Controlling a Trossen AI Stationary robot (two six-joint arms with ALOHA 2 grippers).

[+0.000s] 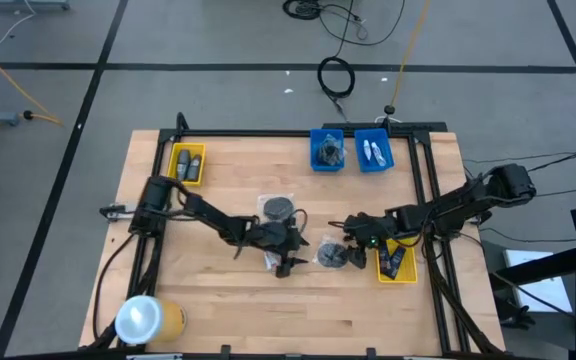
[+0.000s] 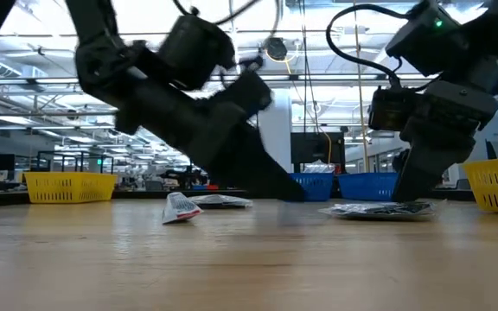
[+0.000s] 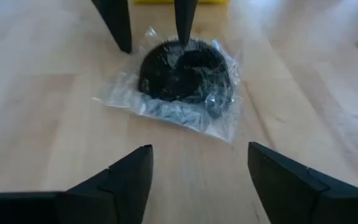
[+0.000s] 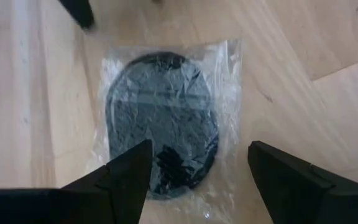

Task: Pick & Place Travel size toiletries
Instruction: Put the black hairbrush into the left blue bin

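A round grey disc in a clear bag (image 1: 330, 257) lies flat on the table between the two grippers. My right gripper (image 4: 197, 149) is open and low over this disc (image 4: 160, 124), which shows between its fingers. My left gripper (image 3: 197, 155) is open and points at the same bagged disc (image 3: 185, 78) from the table's left, a short way off. A second bagged disc (image 1: 276, 208) lies farther back. A small white tube (image 2: 180, 210) lies on the table near the left arm. My right gripper comes at the bagged disc from above, slanting from the table's right. One fingertip (image 3: 182, 37) stands over the disc and the other (image 3: 124, 45) beside the bag. I cannot tell whether they touch it.
A yellow bin (image 1: 396, 262) sits just right of the right gripper and holds dark items. Another yellow bin (image 1: 188, 163) is at the far left, and two blue bins (image 1: 328, 150) (image 1: 373, 150) stand at the far edge. A big yellow roll (image 1: 148, 318) lies near the left front corner.
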